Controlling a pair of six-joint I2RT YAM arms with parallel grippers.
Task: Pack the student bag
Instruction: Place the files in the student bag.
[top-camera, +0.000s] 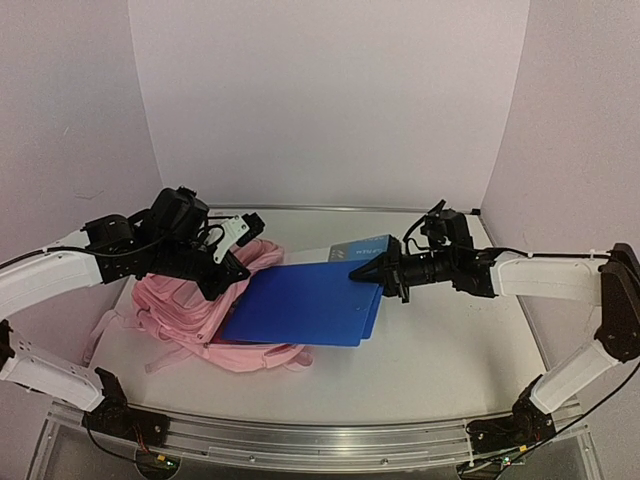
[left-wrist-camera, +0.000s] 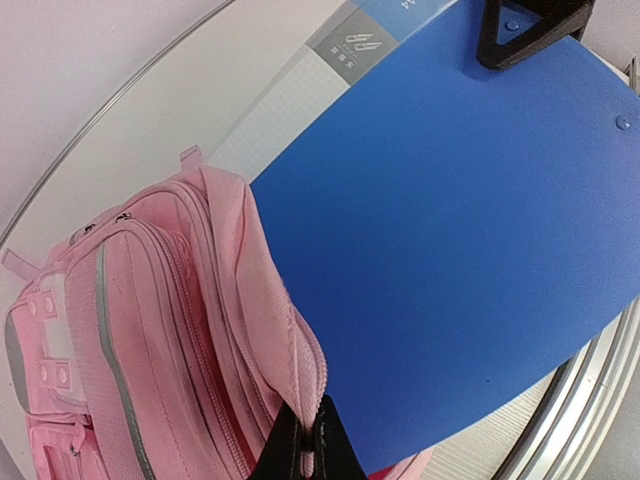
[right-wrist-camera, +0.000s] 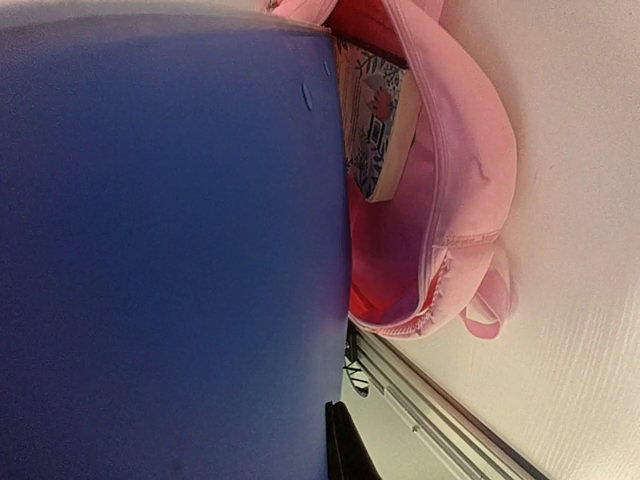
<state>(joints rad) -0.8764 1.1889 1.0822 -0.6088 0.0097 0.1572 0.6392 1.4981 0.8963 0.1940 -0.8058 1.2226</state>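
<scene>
Soft pink fabric backpack (top-camera: 170, 320) laid near left edge of white table (top-camera: 450, 350); mouth rim pinched in clenched left gripper (top-camera: 232, 272), presumably to hold opening wide; flat blue plastic folder (top-camera: 300, 312) grasped at edge by right gripper (top-camera: 368, 268), presumably for sliding in beside patterned book (right-wrist-camera: 378, 130); grey label (left-wrist-camera: 357, 45) with logo seen, lettering unreadable.

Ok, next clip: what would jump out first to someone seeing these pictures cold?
A big blue folder fills mid-table. The right gripper clamps its right edge, and its left end overlaps the open pink student bag. The left gripper pinches the bag's zipped rim, and the right wrist view shows a patterned book already inside.
</scene>
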